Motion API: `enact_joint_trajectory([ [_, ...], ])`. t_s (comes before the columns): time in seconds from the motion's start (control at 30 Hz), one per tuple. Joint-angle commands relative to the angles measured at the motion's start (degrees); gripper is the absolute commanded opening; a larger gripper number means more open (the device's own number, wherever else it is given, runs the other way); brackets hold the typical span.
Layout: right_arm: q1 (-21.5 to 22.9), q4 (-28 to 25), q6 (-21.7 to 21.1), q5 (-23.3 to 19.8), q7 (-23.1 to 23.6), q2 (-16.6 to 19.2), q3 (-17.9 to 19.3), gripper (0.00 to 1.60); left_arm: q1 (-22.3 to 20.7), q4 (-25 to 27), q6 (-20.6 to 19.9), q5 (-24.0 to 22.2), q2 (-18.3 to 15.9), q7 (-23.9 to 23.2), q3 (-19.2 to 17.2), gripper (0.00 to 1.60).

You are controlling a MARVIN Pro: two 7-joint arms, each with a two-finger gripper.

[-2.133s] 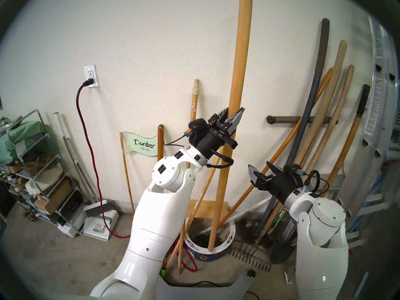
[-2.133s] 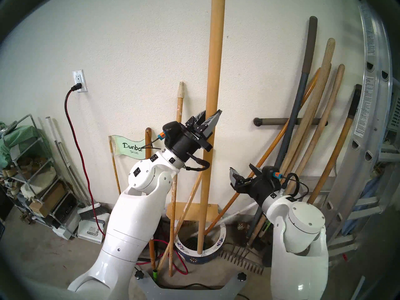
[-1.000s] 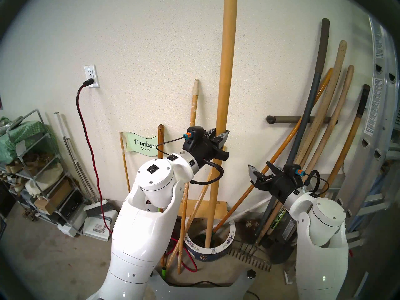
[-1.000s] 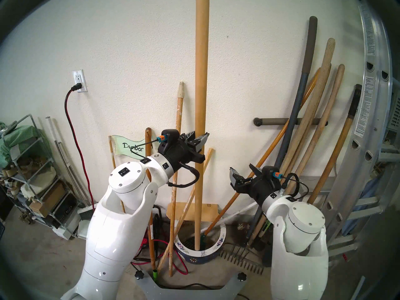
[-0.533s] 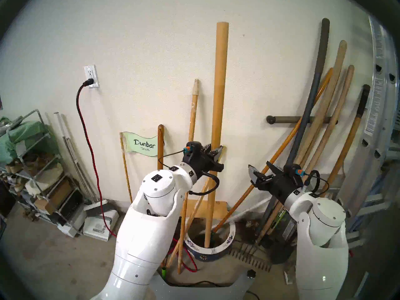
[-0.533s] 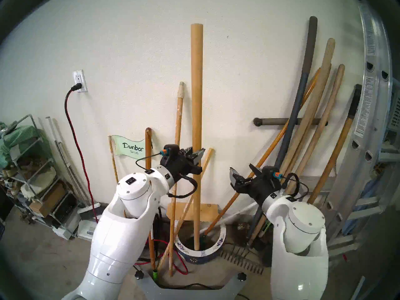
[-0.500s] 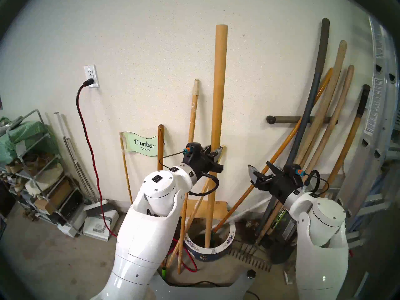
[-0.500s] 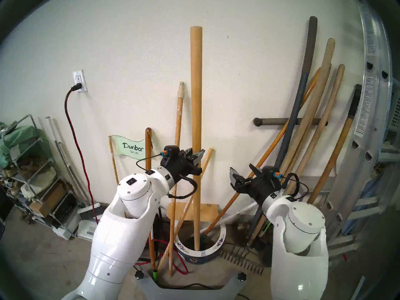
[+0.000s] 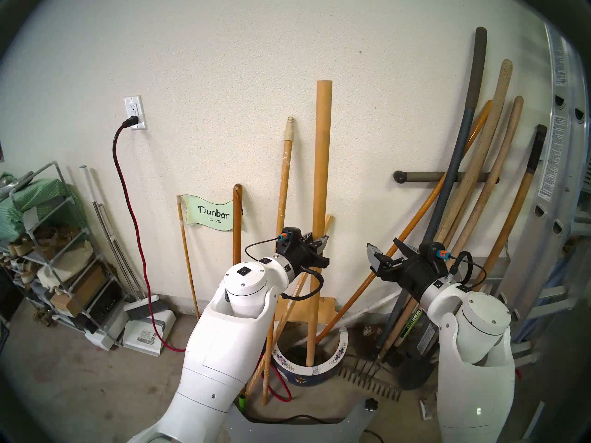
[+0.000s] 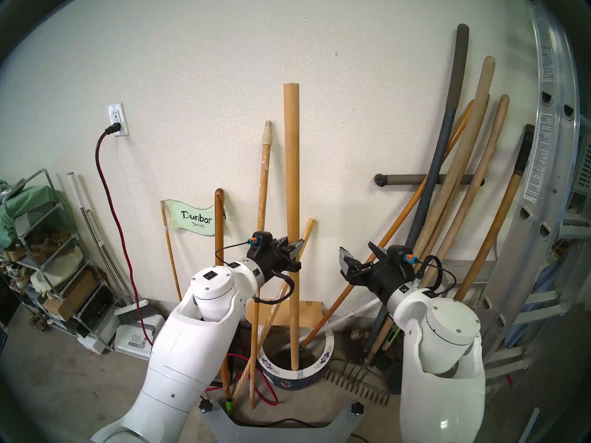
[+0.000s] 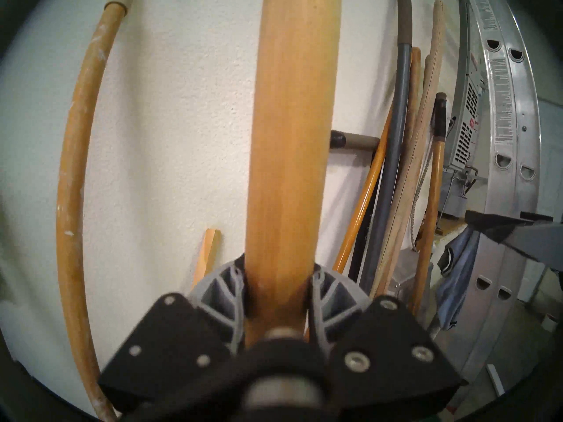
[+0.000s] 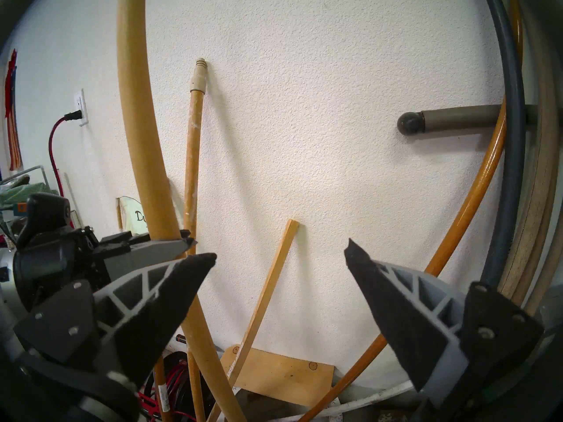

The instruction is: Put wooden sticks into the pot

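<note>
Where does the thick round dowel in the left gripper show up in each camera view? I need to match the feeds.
Head stereo left: round dowel, upright at centre, lower end in the pot.
Head stereo right: dowel, centre, slightly left.
Left wrist: fills the middle, clamped by the left gripper.
Right wrist: curved pole at left.
Shared landmark: the pole with cream threaded tip, just left of the dowel in the head and left wrist views, right of it in the right wrist view.

Textured off-white wall (image 9: 224, 65); white outlet (image 9: 135, 113) with black plug; bare concrete floor (image 9: 64, 384); wire shelf rack (image 9: 48, 257) at left; aluminium ladder (image 9: 556, 177) at right.
</note>
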State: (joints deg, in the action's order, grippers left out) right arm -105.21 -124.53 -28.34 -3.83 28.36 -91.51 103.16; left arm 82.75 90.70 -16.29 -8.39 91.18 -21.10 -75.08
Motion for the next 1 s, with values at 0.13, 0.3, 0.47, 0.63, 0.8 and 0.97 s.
enact_joint_trajectory([
  [0.13,0.0,0.0,-0.1,0.1,0.0,0.1,0.0,1.60,-5.0,-6.4,3.2,0.1,2.0,0.5,0.3,0.00],
  [0.3,0.0,0.0,-0.1,0.1,0.0,0.1,0.0,1.60,-7.2,-11.8,3.9,0.5,2.3,0.7,0.7,0.00],
  [0.47,0.0,0.0,-0.1,0.1,0.0,0.1,0.0,1.60,-9.5,-16.6,4.6,0.5,3.2,1.1,0.9,0.00],
  [0.63,0.0,0.0,-0.1,0.1,0.0,0.1,0.0,1.60,-10.9,-19.6,5.2,0.1,3.8,1.5,1.0,0.00],
  [0.8,0.0,0.0,-0.1,0.1,0.0,0.1,0.0,1.60,-12.6,-22.6,5.9,0.1,4.3,1.9,1.0,0.00],
  [0.97,0.0,0.0,-0.1,0.1,0.0,0.1,0.0,1.60,-15.1,-26.9,6.5,-0.2,5.2,2.3,1.0,0.00],
])
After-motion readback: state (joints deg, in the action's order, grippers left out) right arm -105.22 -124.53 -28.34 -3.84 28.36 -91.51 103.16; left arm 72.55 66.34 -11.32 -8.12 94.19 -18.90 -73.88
